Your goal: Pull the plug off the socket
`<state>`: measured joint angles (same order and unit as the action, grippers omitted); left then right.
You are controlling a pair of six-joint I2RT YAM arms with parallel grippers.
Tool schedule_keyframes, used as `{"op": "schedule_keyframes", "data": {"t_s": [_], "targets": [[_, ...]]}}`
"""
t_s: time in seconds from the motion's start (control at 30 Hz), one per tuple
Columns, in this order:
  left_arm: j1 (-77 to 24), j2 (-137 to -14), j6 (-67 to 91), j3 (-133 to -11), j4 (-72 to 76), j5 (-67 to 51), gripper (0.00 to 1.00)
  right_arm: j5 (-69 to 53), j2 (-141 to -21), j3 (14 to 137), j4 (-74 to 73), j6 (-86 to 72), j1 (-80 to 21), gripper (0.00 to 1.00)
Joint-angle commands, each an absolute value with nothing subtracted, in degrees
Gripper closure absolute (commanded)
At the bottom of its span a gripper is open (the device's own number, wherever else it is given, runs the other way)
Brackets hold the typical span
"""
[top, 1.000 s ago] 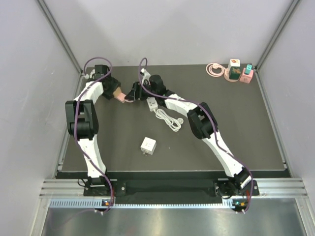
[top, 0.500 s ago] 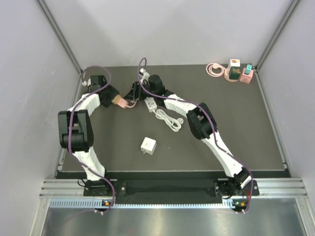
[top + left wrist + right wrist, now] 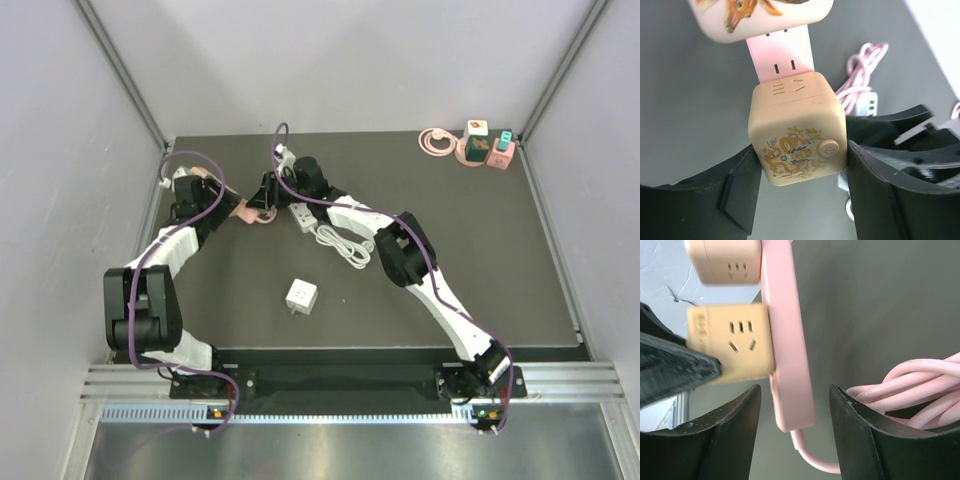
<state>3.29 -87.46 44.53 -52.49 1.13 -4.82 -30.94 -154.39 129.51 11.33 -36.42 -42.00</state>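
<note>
looks like the left gripper is clamping the plug for the pull, right gripper is straddling the strip, jaws apart, probably to brace it

Tan cube plug, dragon print and round button on one face, seated upright in the pink socket strip and clamped between the left gripper's fingers. The strip's cord end lies inside the right gripper's spread jaws.

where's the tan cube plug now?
The tan cube plug sits far left in the top view, between the left fingers, plugged into the pink power strip.
</note>
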Motion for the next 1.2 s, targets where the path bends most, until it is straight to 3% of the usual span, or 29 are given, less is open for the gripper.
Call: {"op": "schedule_keyframes", "data": {"t_s": [0.0, 0.03, 0.17, 0.5, 0.6, 0.7, 0.73, 0.77, 0.8, 1.17], "targets": [[3.3, -83.8, 41.7, -54.2, 12.0, -7.1, 1.00, -32.2, -155.3, 132.3, 13.5, -34.3, -43.2, 0.44], [3.4, -83.9, 41.6, -54.6, 12.1, -7.4, 1.00, -32.3, -155.3, 132.3, 13.3, -33.5, -43.3, 0.49], [3.4, -84.3, 41.4, -55.7, 12.7, -9.7, 1.00, -35.8, -155.7, 131.9, 16.4, -34.4, -43.3, 0.50], [3.3, -82.9, 42.1, -54.6, 15.2, -13.6, 1.00, -36.4, -157.6, 133.2, 18.6, -35.9, -43.8, 0.48], [3.3, -82.6, 42.3, -54.8, 15.2, -14.2, 1.00, -35.5, -157.9, 133.2, 18.8, -36.7, -43.8, 0.53], [3.3, -82.5, 42.8, -54.5, 15.8, -15.8, 1.00, -34.1, -157.9, 133.2, 19.1, -37.2, -43.5, 0.70], [3.3, -82.5, 43.0, -54.1, 15.8, -16.2, 1.00, -33.4, -158.1, 133.2, 19.1, -38.0, -43.2, 0.87], [3.4, -82.4, 43.2, -53.8, 16.2, -16.3, 1.00, -31.9, -158.2, 133.2, 19.1, -38.7, -43.1, 0.97], [3.3, -82.3, 43.1, -53.4, 16.4, -16.3, 1.00, -30.9, -158.2, 133.2, 18.9, -39.3, -42.8, 1.00], [3.4, -80.4, 45.3, -51.6, 16.8, -18.2, 1.00, -17.1, -160.8, 140.0, 0.4, -44.9, -38.9, 1.00]]}}
